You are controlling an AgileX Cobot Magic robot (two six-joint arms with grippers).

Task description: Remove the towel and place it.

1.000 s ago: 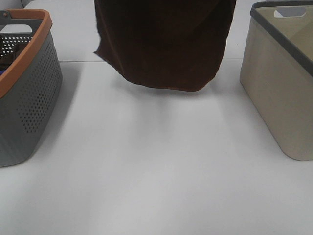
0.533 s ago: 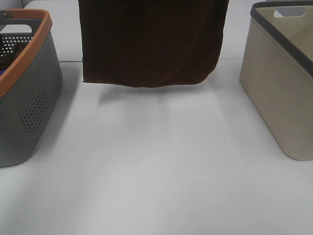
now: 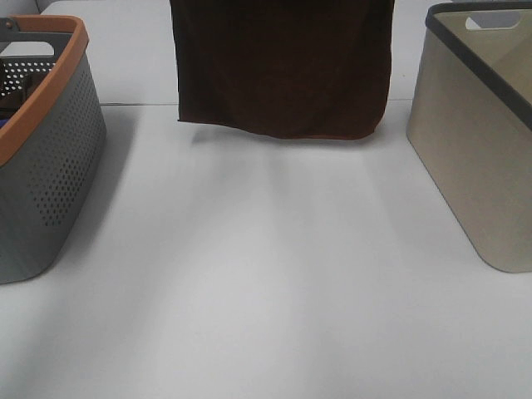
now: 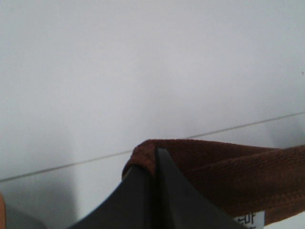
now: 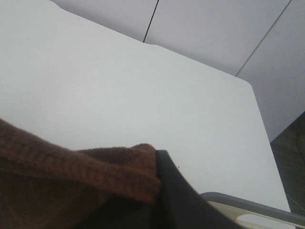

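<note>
The dark brown towel hangs spread flat in the air above the far middle of the white table, its top edge out of the exterior view. Its lower hem hangs clear of the table. Both grippers are out of the exterior view. In the left wrist view my left gripper is shut on one top corner of the towel, with a small white label showing there. In the right wrist view my right gripper is shut on the other top corner of the towel.
A grey perforated basket with an orange rim stands at the left, with some dark items inside. A beige basket with a dark grey rim stands at the right; its rim also shows in the right wrist view.
The towel has shifted. Its left edge moved inward and its lower hem now hangs straighter than before.
</note>
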